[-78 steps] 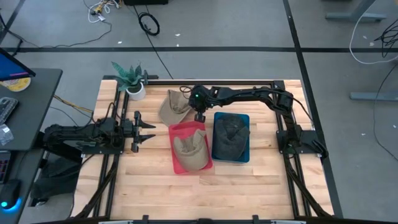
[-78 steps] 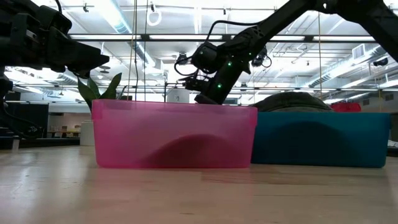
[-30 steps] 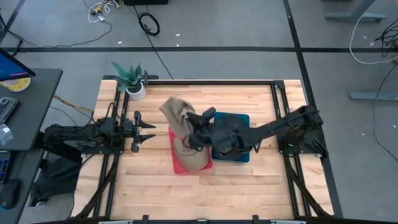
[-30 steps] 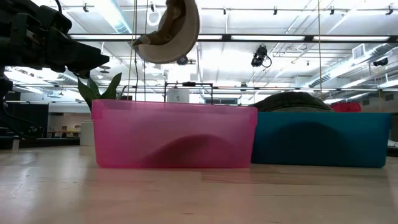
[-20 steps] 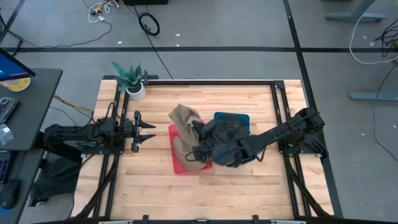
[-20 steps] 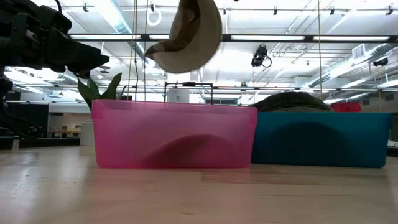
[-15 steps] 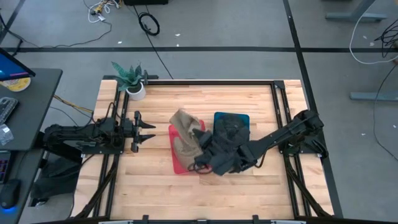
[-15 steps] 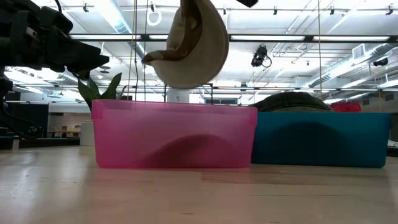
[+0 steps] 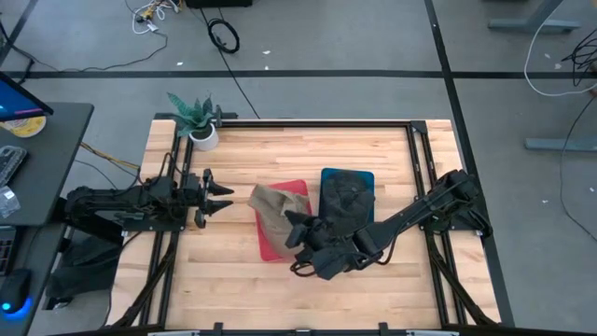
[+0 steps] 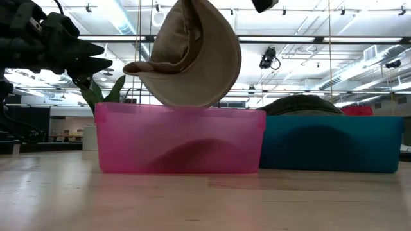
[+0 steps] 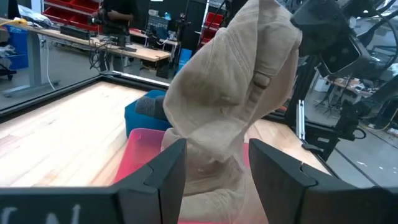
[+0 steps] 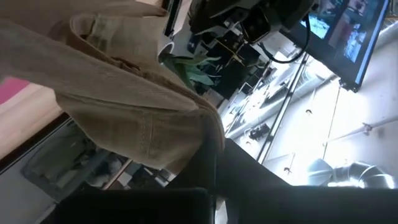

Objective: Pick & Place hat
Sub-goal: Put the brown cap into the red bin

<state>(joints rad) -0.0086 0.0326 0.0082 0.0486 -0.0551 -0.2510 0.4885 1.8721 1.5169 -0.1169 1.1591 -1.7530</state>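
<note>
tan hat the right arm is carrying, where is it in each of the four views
High view: tan hat centre, over the pink bin.
Low view: hat upper middle, hanging just above the pink bin.
Left wrist view: hat fills the centre, pink bin beneath.
Right wrist view: hat across the left half.
Shared landmark: the pink bin.

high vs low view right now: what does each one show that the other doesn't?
High view only: the right gripper shut on the tan hat, and the left gripper open, waiting at the table's left. Low view only: the tan hat's lower edge dipping behind the pink bin's rim. Both: tan hat, dark hat, both bins, potted plant.
</note>
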